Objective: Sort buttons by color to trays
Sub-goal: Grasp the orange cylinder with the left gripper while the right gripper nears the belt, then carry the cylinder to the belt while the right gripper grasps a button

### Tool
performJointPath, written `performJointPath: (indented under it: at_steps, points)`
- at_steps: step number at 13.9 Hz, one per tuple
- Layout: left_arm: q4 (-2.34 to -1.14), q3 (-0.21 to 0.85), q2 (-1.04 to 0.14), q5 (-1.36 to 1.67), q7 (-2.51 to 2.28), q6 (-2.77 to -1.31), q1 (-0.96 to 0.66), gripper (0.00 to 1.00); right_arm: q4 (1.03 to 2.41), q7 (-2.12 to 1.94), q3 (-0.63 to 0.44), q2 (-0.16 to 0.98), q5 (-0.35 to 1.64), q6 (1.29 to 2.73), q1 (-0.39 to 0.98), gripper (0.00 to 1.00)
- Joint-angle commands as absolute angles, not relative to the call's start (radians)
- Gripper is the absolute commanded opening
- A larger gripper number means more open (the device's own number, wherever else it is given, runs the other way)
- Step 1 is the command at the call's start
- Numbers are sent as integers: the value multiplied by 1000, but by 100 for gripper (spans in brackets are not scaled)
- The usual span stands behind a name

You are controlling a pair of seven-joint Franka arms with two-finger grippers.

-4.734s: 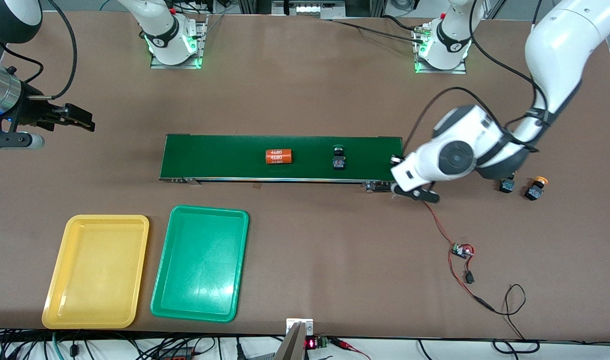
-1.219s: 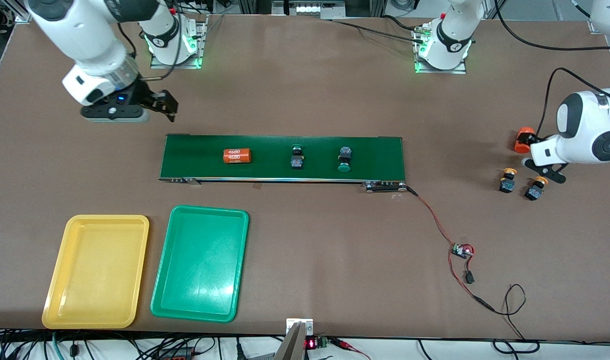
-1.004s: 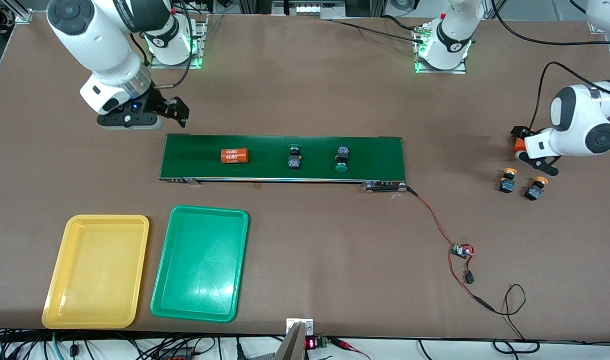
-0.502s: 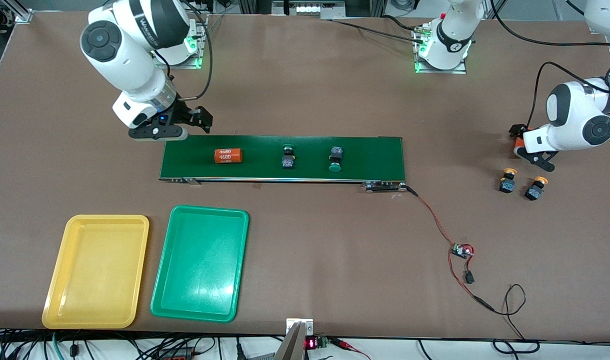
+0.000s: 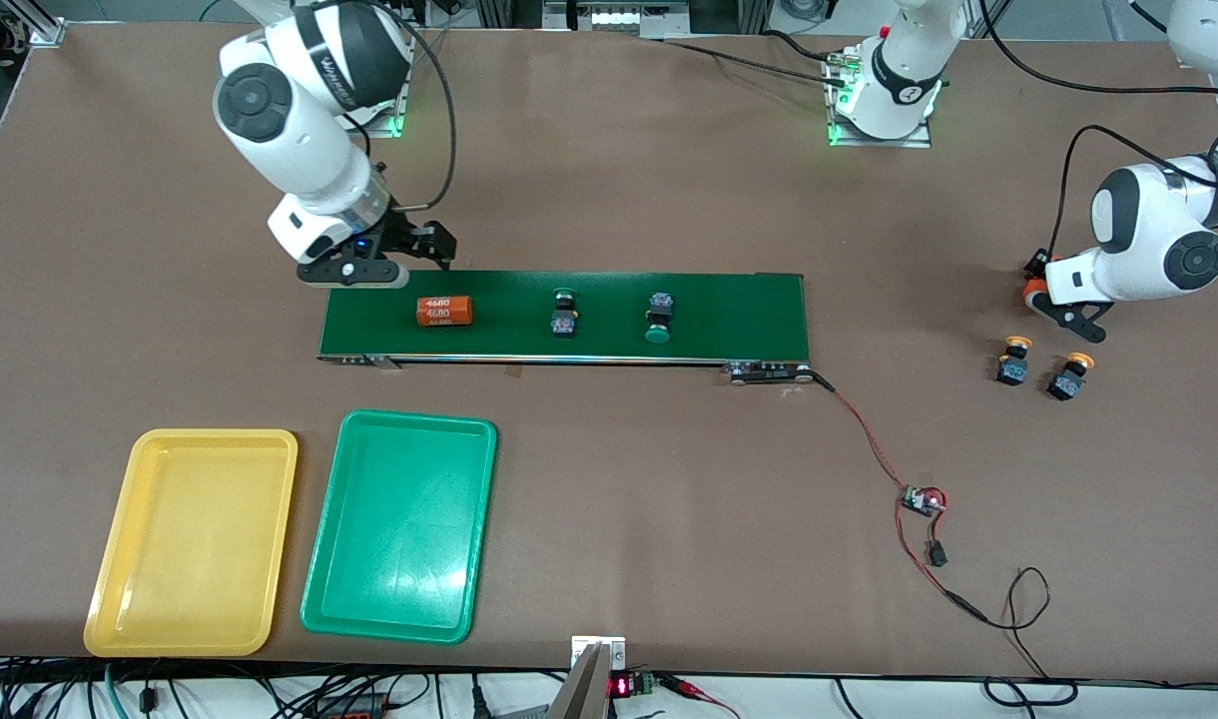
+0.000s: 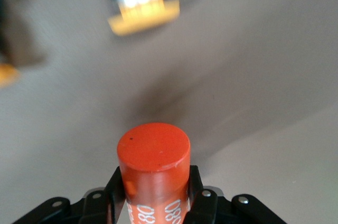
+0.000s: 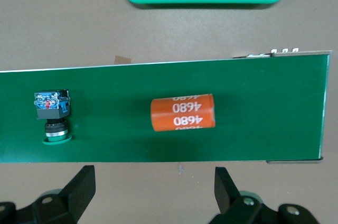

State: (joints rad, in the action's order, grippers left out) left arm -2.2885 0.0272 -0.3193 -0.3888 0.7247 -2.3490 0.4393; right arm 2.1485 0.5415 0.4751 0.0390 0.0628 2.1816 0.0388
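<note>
Both trays, the yellow tray (image 5: 192,541) and the green tray (image 5: 400,526), hold nothing, so no button is sorted yet. 2 green-capped buttons (image 5: 563,312) (image 5: 658,317) lie on the dark green belt (image 5: 749,315). 2 yellow-capped buttons (image 5: 1014,360) (image 5: 1067,376) stand on the table at the left arm's end.

The right gripper (image 5: 431,252) hangs spread over the belt's edge, near an orange cylinder (image 5: 444,312). The left gripper (image 6: 153,203), low beside the yellow-capped buttons, pinches a second orange cylinder (image 6: 153,168).

High front overview, two close wrist views
</note>
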Motion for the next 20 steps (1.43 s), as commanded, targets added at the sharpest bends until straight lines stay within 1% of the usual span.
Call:
performJointPath:
  at_steps: [1, 3, 5, 7, 9, 11, 13, 15, 18, 20]
  points:
    - [-2234, 85, -265, -360, 755, -2285, 384, 19, 2146, 591, 474, 63, 20, 2197, 66, 100]
    - [-2171, 158, -256, -359, 756, -2205, 382, 19, 2146, 613, 474, 80, 11, 2212, 84, 100]
    - [-2122, 251, -235, -359, 758, -2143, 382, 18, 2132, 646, 474, 110, -26, 2217, 97, 100]
    - [-2082, 334, -230, -359, 761, -2114, 380, 18, 2128, 658, 474, 129, -38, 2233, 106, 100]
    - [-2051, 395, -230, -339, 805, -2111, 379, 18, 2123, 660, 474, 146, -38, 2243, 110, 100]
    - [-2016, 408, -230, -209, 874, -2057, 379, 18, 2123, 678, 472, 161, -38, 2273, 112, 100]
    - [-2010, 410, -232, -89, 974, -2039, 361, 18, 2123, 689, 472, 185, -41, 2313, 113, 100]
    - [-1993, 411, -233, -66, 982, -2039, 298, 17, 2123, 690, 468, 204, -77, 2327, 124, 100]
    - [-1933, 411, -244, -61, 974, -2037, 172, 17, 2123, 690, 465, 216, -89, 2324, 129, 100]
    - [-1919, 411, -265, 32, 962, -2040, 130, 17, 2123, 690, 462, 230, -100, 2324, 129, 100]
